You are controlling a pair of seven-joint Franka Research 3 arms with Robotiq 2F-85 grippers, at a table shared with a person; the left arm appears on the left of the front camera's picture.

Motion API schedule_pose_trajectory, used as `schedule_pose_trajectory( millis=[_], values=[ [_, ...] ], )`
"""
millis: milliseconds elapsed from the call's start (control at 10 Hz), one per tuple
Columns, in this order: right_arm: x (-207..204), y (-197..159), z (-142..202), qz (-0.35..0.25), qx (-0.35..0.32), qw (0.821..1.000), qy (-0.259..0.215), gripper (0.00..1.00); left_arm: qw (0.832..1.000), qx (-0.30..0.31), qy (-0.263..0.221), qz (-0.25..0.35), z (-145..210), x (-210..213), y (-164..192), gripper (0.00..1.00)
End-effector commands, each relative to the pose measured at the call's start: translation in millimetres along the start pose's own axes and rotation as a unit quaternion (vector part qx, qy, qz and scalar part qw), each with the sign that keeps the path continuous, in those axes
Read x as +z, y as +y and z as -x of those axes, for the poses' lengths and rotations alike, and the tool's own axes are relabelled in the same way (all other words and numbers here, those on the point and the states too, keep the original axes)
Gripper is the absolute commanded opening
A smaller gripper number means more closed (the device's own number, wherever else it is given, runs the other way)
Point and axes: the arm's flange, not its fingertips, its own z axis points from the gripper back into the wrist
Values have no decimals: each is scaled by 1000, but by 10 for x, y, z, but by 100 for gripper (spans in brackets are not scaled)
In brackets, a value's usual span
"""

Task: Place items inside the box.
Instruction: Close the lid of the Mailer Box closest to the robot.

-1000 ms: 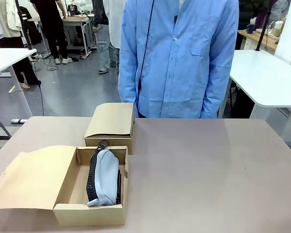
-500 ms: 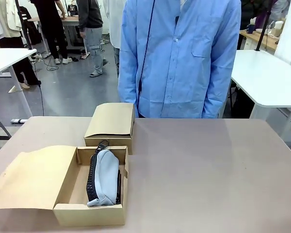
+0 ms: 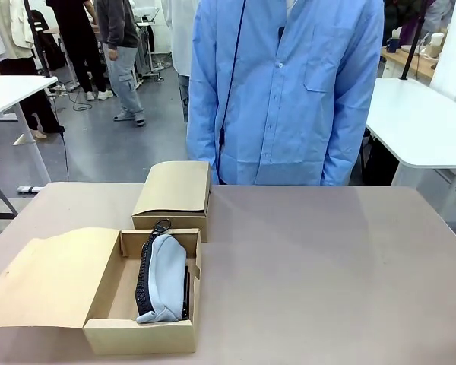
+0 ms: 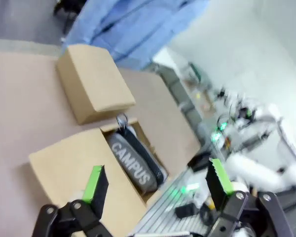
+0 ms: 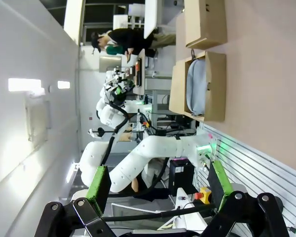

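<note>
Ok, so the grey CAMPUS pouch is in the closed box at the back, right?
No. The grey pouch lies in the open box nearer the robot; the closed box sits behind it. The front view shows this.

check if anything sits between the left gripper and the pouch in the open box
Nothing visible does. In the left wrist view the left gripper hangs open above the open box, and the grey pouch printed CAMPUS lies uncovered inside. The box's lid is folded out flat to the side, and the closed box stands behind, apart from that path.
</note>
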Motion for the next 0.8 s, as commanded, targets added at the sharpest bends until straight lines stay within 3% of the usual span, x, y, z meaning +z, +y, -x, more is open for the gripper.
schedule_pose_trajectory(
  millis=[0, 100, 200, 300, 600, 700],
  values=[
    [-12, 47, -14, -9, -10, 1000, 2, 100, 936, -337, 33, 97, 826, -374, 42, 100],
    [-12, 47, -14, -9, -10, 1000, 2, 100, 890, -439, 33, 118, 936, -385, 175, 100],
    [-12, 47, -14, -9, -10, 1000, 2, 100, 864, -482, 40, 143, 966, -411, 292, 100],
    [-12, 47, -14, -9, -10, 1000, 2, 100, 849, -498, 39, 174, 983, -446, 350, 100],
    [-12, 47, -14, -9, -10, 1000, 2, 100, 834, -511, 21, 207, 903, -539, 260, 100],
    [-12, 47, -14, -9, -10, 1000, 2, 100, 840, -520, -24, 151, 611, -527, 164, 100]
  ],
)
